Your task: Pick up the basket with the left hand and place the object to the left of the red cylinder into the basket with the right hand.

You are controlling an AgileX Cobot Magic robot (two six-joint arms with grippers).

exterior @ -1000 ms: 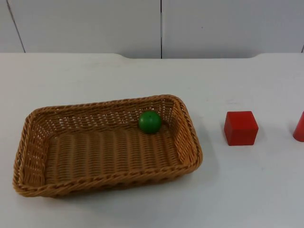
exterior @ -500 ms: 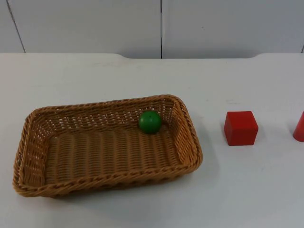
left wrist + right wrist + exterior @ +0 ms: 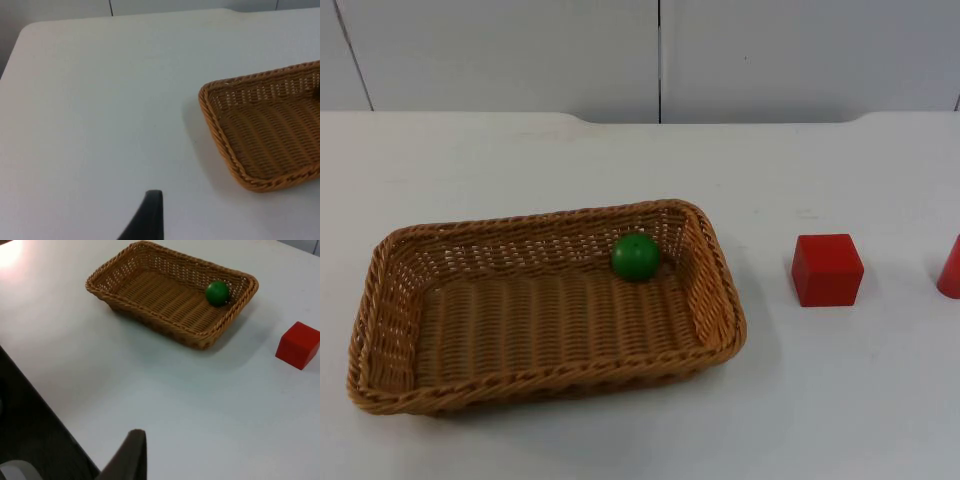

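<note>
Hanging above the white table top (image 3: 840, 400), the left gripper (image 3: 150, 212) and the right gripper (image 3: 131, 455) each show one black fingertip touching nothing; whether either is wide or narrow I cannot tell. Nearest in the top view sits the rectangular brown wicker basket (image 3: 390, 330), flat on the table, with a small green ball (image 3: 636, 256) resting inside against its far right corner. Right of the basket, apart from it, stands the red cube (image 3: 827, 269). Further right, the red cylinder (image 3: 950, 270) shows partly at the frame's edge. Beyond, the grey partition wall (image 3: 520, 50).
</note>
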